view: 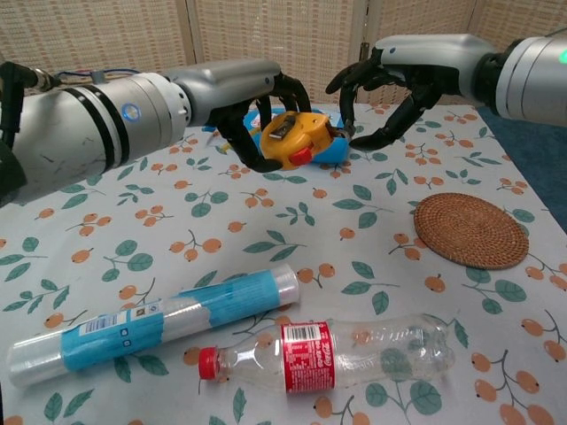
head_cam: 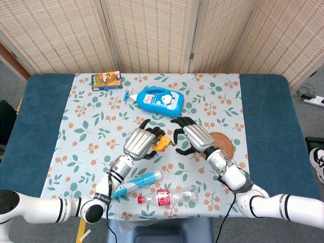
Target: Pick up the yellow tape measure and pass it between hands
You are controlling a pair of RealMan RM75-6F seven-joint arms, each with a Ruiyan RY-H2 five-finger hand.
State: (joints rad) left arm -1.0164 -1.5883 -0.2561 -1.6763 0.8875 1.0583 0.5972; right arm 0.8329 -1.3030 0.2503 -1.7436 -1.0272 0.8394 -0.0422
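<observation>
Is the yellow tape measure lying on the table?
No, the left hand holds the yellow tape measure up in the air, well above the flowery tablecloth.

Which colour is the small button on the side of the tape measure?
Red, on the yellow tape measure held by the left hand; it shows best in the chest view.
</observation>
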